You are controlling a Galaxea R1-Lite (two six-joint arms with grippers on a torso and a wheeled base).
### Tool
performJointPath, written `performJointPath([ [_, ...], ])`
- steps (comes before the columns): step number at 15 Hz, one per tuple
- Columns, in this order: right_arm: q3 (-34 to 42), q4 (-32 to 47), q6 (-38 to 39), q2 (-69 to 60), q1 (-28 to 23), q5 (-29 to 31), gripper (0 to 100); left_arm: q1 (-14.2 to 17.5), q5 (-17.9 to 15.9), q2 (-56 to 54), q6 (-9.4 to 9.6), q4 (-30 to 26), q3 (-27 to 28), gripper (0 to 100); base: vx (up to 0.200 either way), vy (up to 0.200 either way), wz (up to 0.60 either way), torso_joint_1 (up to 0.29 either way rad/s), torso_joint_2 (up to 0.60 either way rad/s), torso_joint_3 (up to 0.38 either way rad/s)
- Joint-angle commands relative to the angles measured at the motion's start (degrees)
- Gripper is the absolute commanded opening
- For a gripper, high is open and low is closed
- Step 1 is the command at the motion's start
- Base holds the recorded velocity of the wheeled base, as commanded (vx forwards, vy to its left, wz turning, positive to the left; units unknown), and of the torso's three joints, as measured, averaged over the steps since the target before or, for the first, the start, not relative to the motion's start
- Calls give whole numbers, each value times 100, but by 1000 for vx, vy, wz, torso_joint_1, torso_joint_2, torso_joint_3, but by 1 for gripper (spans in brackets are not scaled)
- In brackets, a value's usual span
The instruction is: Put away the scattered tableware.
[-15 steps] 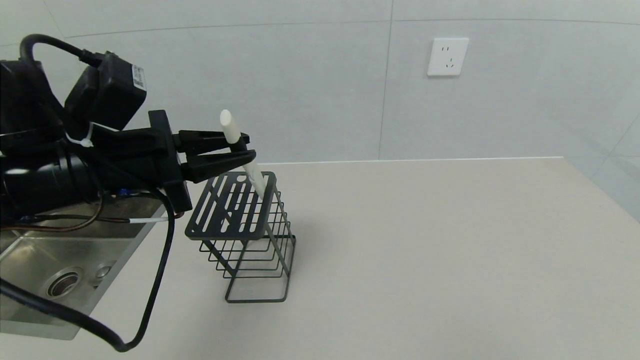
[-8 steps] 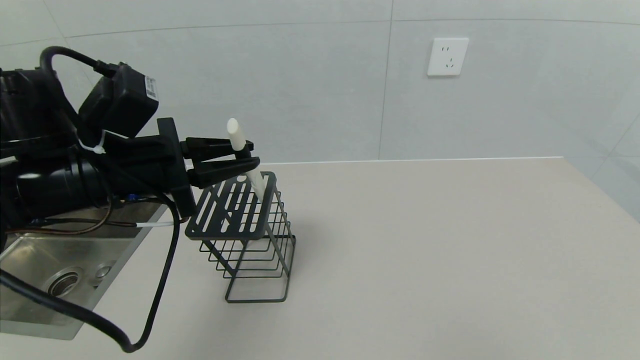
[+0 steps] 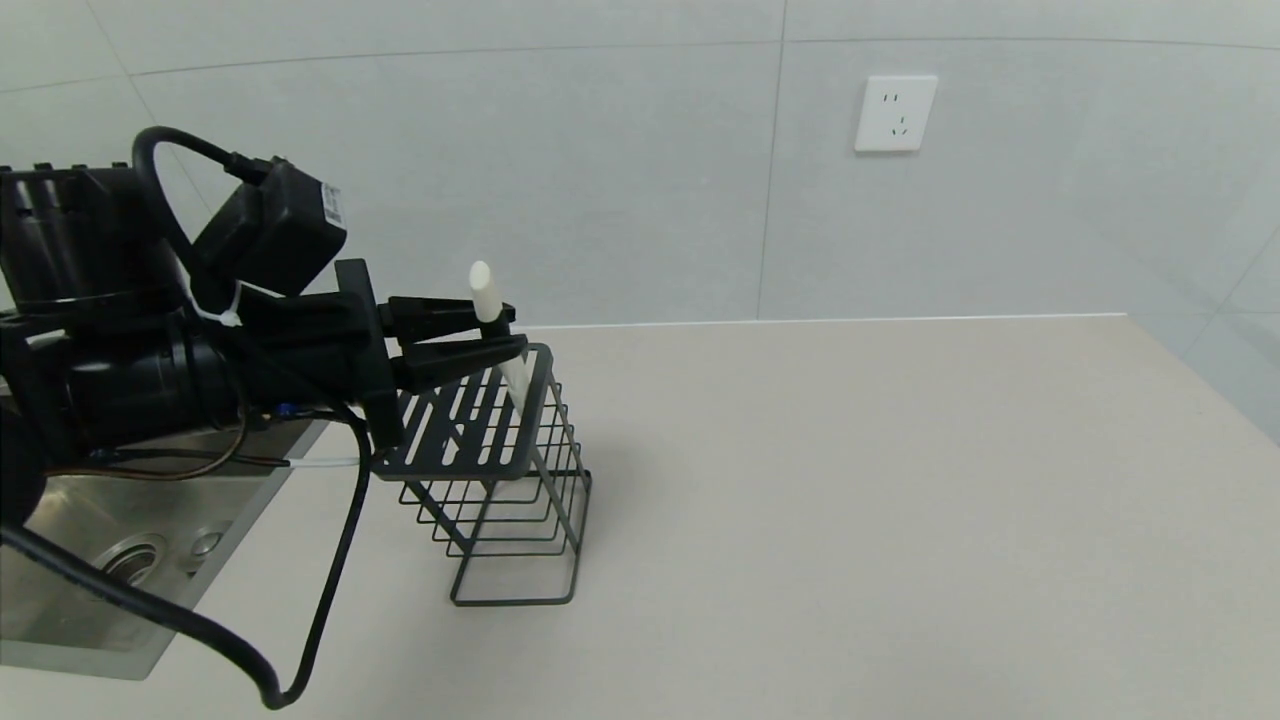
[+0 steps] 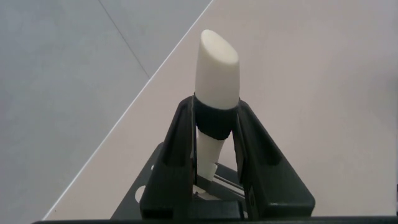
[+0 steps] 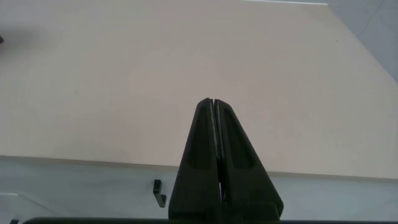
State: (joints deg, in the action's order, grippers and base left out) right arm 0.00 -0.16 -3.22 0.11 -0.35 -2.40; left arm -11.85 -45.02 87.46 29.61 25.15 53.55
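Observation:
My left gripper (image 3: 503, 333) is shut on a white-handled utensil (image 3: 487, 290) held nearly upright, handle end up. Its lower part passes through a slot at the far right corner of the black wire cutlery rack (image 3: 490, 500), which stands on the beige counter (image 3: 850, 480). In the left wrist view the white handle (image 4: 216, 68) sticks up between the black fingers (image 4: 180, 155), with the rack's slotted top (image 4: 149, 193) below. My right gripper (image 5: 215, 109) is shut and holds nothing, above bare counter.
A steel sink (image 3: 110, 540) with a drain lies at the left edge of the counter, beside the rack. A wall socket (image 3: 895, 112) sits on the tiled wall behind. Open counter stretches to the right of the rack.
My left gripper has moved down with the utensil, sinking its lower end deeper into the rack's slot. The rack has stayed in place.

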Motion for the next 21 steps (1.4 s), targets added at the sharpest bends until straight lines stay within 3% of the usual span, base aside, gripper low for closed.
performJointPath([
  [1, 0, -2, -3, -2, 0, -6, 0, -2, 2, 70, 1, 8, -29, 0, 0, 0, 0, 0, 0, 0],
  [21, 0, -2, -3, -2, -9, -6, 0, 7, 169, 61, 1, 51, -390, 0, 0, 0, 0, 0, 0, 0],
])
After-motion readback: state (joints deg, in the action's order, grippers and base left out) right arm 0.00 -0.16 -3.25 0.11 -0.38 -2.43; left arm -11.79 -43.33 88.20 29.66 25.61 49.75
